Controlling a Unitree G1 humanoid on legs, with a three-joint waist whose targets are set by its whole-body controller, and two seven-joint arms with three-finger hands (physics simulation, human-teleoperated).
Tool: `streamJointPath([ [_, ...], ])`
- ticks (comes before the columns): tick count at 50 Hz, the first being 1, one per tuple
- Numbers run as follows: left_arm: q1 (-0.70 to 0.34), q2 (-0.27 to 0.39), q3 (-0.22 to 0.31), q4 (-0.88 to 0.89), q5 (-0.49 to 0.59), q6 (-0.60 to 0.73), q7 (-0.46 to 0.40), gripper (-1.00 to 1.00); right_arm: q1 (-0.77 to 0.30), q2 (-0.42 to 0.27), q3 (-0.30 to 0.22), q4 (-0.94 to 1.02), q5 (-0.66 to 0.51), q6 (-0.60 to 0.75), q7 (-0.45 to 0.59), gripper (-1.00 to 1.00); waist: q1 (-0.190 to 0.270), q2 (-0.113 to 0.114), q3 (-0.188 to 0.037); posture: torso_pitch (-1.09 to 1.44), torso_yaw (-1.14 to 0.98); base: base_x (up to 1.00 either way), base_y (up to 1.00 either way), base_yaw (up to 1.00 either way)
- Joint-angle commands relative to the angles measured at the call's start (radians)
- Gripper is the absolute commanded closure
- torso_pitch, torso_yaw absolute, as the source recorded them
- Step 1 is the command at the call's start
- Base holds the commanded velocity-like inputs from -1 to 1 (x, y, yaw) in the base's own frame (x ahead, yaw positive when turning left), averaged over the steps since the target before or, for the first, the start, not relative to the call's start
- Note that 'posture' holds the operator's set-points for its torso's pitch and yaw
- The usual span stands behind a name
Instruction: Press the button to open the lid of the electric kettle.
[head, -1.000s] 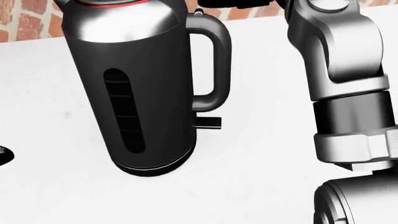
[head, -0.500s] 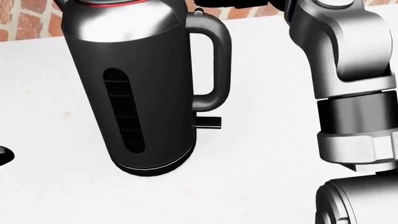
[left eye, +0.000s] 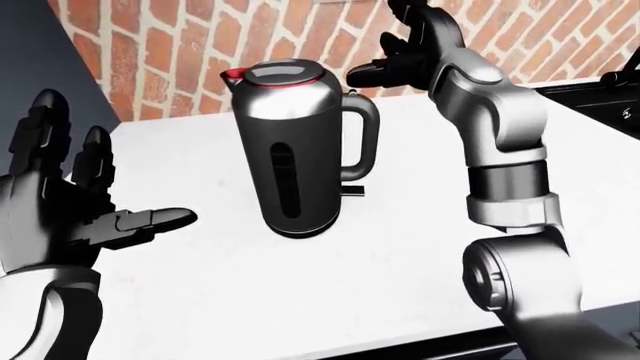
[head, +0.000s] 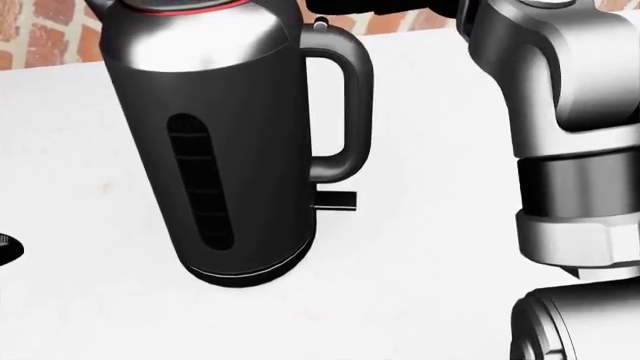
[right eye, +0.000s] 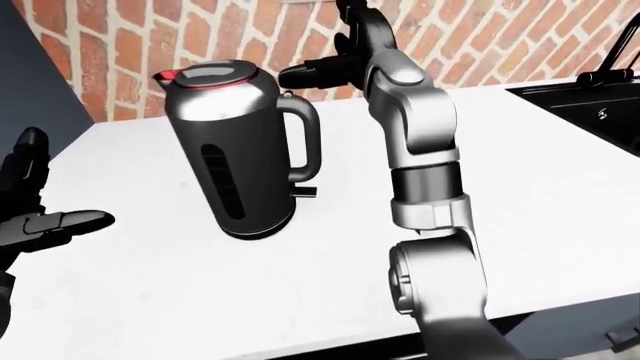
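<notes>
Electric kettle (left eye: 297, 154) stands upright on my white counter (left eye: 400, 247) in the left-eye view, lid (left eye: 280, 73) closed, handle toward the right. My right hand (left eye: 405, 56) hovers just above the handle top, fingers spread, one pointing at the lid. My left hand (left eye: 70, 202) hangs open, well left. Head view: the kettle body fills the left half, my right forearm (head: 570, 150) the right. Right-eye view matches, brick wall (right eye: 120, 37) behind.
</notes>
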Motion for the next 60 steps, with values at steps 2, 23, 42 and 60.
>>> streamJointPath([
  [2,-0.018,0.013,0.008,-0.027,-0.001,-0.026,0.000,-1.00,-0.043,-0.014,-0.009,-0.027,0.001,-0.033,0.005,-1.00,0.000,0.003,-0.018,-0.16,0.00,0.00,0.00,0.00],
  [23,-0.015,0.012,0.012,-0.030,-0.002,-0.025,-0.002,-1.00,-0.043,-0.025,-0.003,-0.041,-0.031,-0.041,0.031,-1.00,0.000,0.004,-0.017,-0.16,0.00,0.00,0.00,0.00],
  [42,-0.019,0.018,0.017,-0.034,-0.014,-0.020,0.005,-1.00,-0.052,-0.020,0.010,-0.020,-0.095,-0.088,0.045,-1.00,-0.001,0.006,-0.019,-0.16,0.00,0.00,0.00,0.00],
  [60,-0.011,0.011,0.013,-0.028,-0.002,-0.032,-0.004,-1.00,-0.008,-0.002,0.036,-0.074,-0.217,-0.137,0.094,-1.00,-0.001,0.006,-0.021,-0.16,0.00,0.00,0.00,0.00],
])
